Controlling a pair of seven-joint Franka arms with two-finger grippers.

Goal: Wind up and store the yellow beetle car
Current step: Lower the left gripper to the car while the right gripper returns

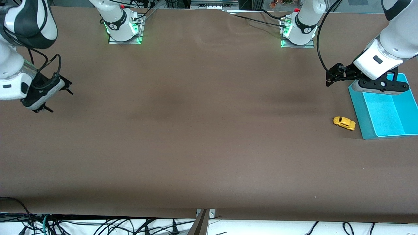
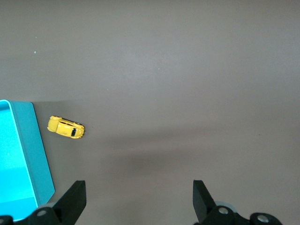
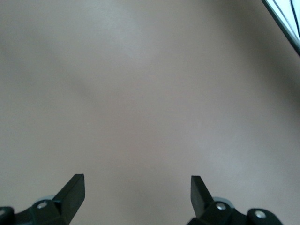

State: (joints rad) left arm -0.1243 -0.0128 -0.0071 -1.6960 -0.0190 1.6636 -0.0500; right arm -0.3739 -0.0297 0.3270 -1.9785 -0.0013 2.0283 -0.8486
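So my left gripper (image 2: 136,204) is hanging up in the air with its fingers spread wide and nothing in them, over the brown table (image 1: 196,130) just off the corner of the shallow turquoise plastic bin (image 1: 356,107). Down below it, a bit out ahead of my fingertips, the tiny bright yellow beetle-shaped toy car (image 1: 344,123) sits on its wheels right beside the bin wall (close, but I can't say it's touching). My right gripper (image 3: 136,199) is also wide open and empty, waiting way off at its own end of the table. What worries me: the car is so small and rounded that a slightly off-centre pinch would probably squirt it sideways on its wheels, and one finger could clip the bin wall on the way down.
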